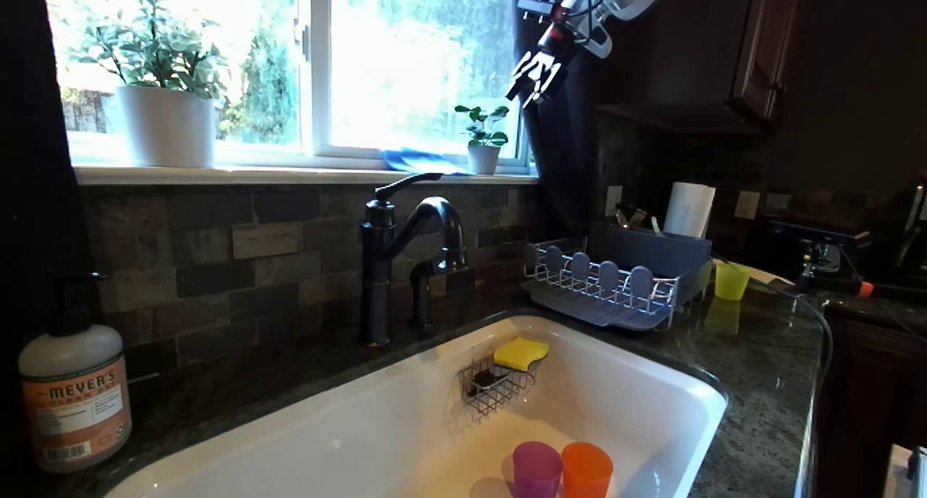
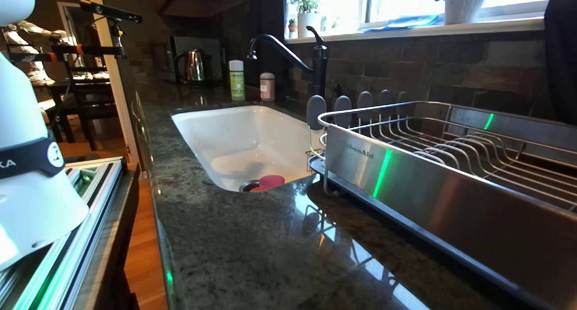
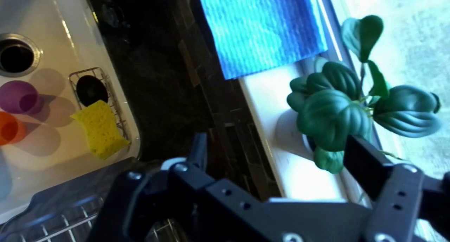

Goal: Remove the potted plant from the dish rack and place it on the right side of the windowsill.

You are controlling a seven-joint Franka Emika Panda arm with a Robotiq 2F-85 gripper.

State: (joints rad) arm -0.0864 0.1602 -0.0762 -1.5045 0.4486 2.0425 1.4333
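The small plant (image 1: 483, 140) stood at the right end of the sill (image 1: 311, 176), above the back edge of the table (image 1: 768, 389). Near it, the tool (image 3: 276, 145) was spread wide.

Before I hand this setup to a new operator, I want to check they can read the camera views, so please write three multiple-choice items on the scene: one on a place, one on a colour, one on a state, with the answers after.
1. Where is the broad-leaved potted plant?
A. In the dish rack
B. In the sink
C. Near the right end of the windowsill

2. What colour is the sponge?
A. Yellow
B. Purple
C. Blue

3. How do the fingers stand?
A. Shut tight together
B. Spread apart
C. Shut on the sponge

Answers:
1. C, since both exterior views show it on the sill, toward the right of the picture.
2. A, since the wrist view shows its bright yellow face.
3. B, since the wrist view shows a wide gap between them.
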